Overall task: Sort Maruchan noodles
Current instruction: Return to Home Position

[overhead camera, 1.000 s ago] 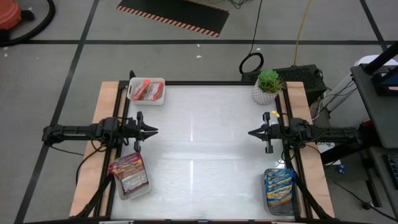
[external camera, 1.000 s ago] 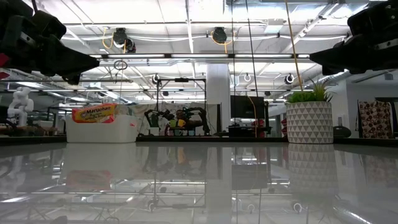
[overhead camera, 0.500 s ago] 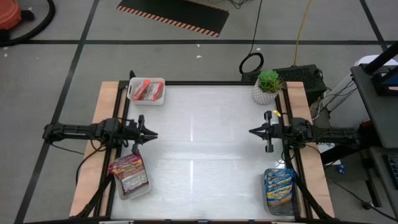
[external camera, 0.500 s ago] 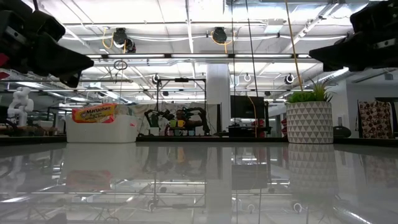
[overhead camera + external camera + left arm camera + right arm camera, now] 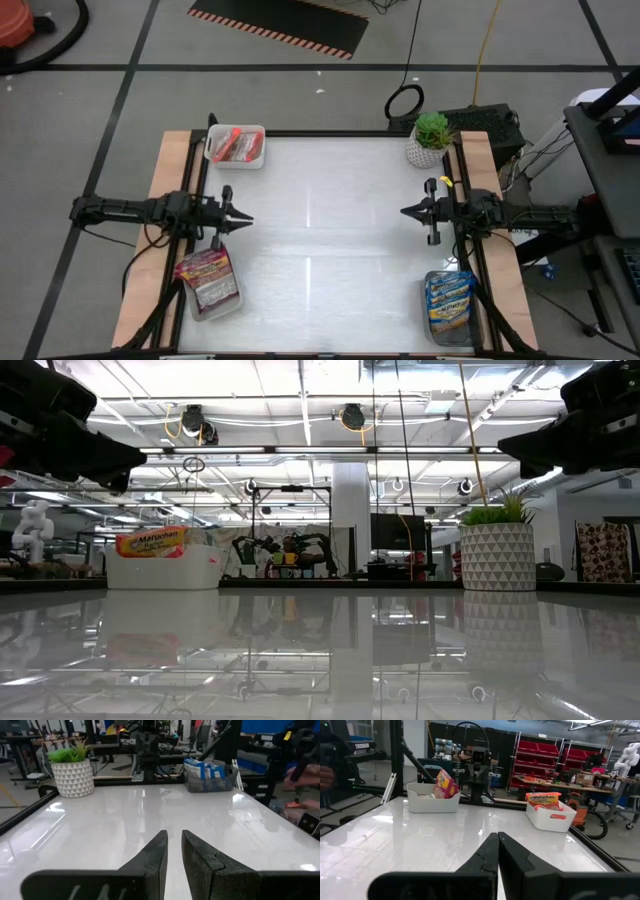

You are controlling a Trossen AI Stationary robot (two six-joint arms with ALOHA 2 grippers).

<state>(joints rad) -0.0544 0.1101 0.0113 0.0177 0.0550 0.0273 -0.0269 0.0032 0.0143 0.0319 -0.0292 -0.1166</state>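
Left gripper, nearly closed, and right gripper, pinched shut, hold nothing. Maruchan noodles lie beside each: dark red packets, blue packets; farther, orange-red packets. Light, crinkly, slippery; pinch an edge.

Two slim black jointed arms with trailing cables end in pointed, tapering fingers.

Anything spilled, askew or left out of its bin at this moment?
Nothing stands out. The noodle packets sit in three bins: orange-red, dark red and blue. The table holds no loose packets, and the potted plant stands upright.
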